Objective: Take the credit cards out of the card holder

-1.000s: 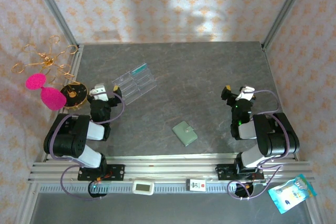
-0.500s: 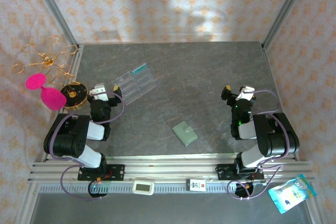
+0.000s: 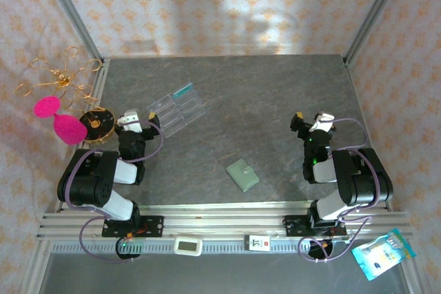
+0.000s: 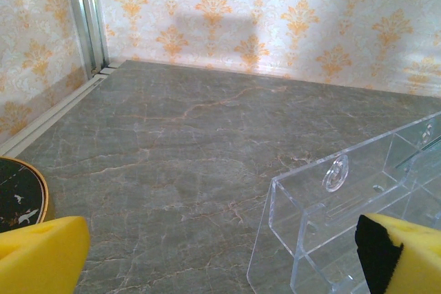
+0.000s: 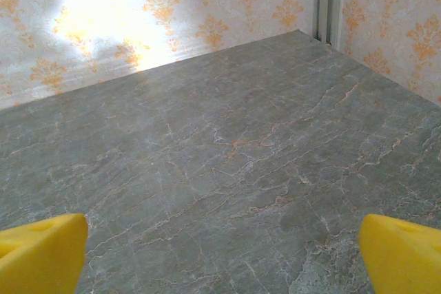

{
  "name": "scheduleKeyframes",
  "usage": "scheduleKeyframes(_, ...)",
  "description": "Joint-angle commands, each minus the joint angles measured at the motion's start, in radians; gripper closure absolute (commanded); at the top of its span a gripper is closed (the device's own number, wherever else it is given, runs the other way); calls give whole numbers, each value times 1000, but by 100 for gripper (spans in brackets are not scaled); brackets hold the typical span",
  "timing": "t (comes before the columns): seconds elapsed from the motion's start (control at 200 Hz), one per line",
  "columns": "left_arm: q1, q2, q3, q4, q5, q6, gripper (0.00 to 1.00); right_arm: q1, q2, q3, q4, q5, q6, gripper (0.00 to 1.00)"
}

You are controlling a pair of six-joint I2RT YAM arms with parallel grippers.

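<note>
1. the left gripper has its jaws wide apart and holds nothing; in the left wrist view its yellow fingertips sit at the two bottom corners.
2. the right gripper is likewise spread wide and empty, its yellow pads framing bare stone.
3. just beside the left gripper, on its right, lies a clear plastic compartment tray, its near wall showing a small suction cup in the left wrist view. on the gripper's other side is a black disc with a gold rim.
4. the card holder lies flat and folded on the table between the two arms, towards the near edge, turned at an angle, well apart from both grippers and from the tray.
5. the table is grey marble-look stone with fine pale and rusty veins.
6. cream wallpaper with orange damask motifs closes the back and sides; aluminium posts stand at the far corners.
7. outside the left edge are two pink discs and a gold wire ornament; a blue packet lies by the near right corner.
</note>
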Motion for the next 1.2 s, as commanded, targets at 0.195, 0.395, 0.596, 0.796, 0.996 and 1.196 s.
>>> scheduleKeyframes(0.195, 6, 10, 16, 44, -2, 18, 1, -5, 6, 17, 32, 13, -19, 0)
scheduleKeyframes(0.395, 7, 10, 16, 44, -2, 18, 1, -5, 6, 18, 32, 13, -19, 0)
scheduleKeyframes(0.596, 1, 0, 15, 44, -31, 18, 1, -6, -1, 15, 41, 19, -14, 0)
scheduleKeyframes(0.796, -178, -194, 117, -261, -283, 130, 1, -5, -209, 144, -367, 94, 70, 0)
scheduleKeyframes(0.996, -245, -322, 123, -299, -347, -6, 1, 65, -311, 182, -450, 255, 120, 0)
scheduleKeyframes(1.196, -291, -453, 87, -244, -331, -88, 1, 4, -247, 318, -731, 169, 603, 0)
